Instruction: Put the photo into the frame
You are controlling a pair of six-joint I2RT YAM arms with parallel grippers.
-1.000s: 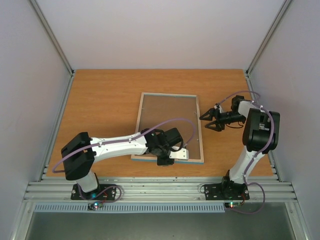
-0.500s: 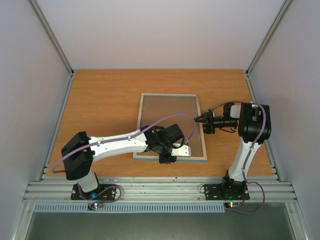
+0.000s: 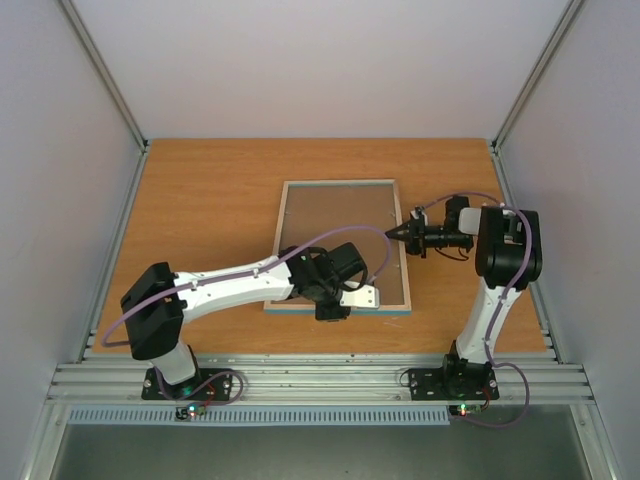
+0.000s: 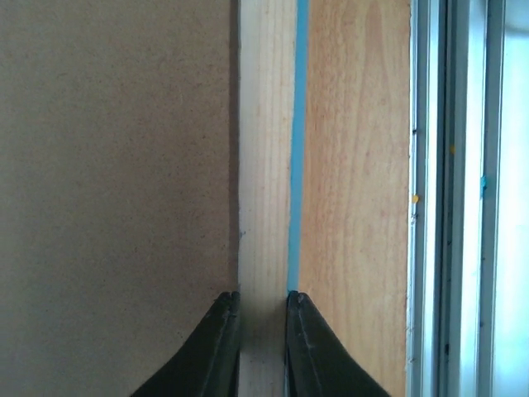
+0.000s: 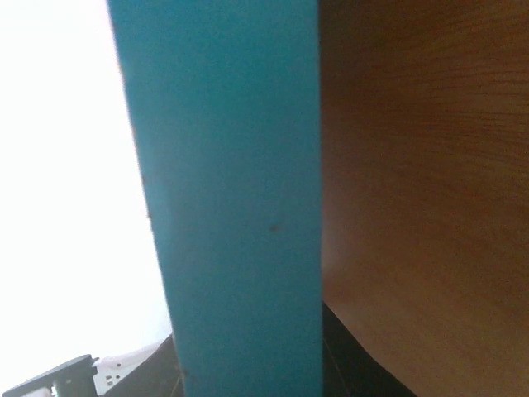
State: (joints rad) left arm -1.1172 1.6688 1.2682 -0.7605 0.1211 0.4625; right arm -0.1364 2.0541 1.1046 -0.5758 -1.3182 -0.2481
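On the orange-brown wooden table (image 3: 200,200), near its middle, sits the large rectangular picture frame (image 3: 338,184) with thin turquoise edges and a pale wood back. A flat brown board (image 4: 116,165) fills the space inside its near rail. The left gripper (image 4: 262,296) is clamped tight across that rail. The right gripper (image 3: 392,233), jaws barely parted, pinches the frame's right turquoise edge between its dark fingers (image 5: 343,372).

high overhead view onto the table (image 3: 210,210); both wrist views close against the frame (image 4: 266,165)
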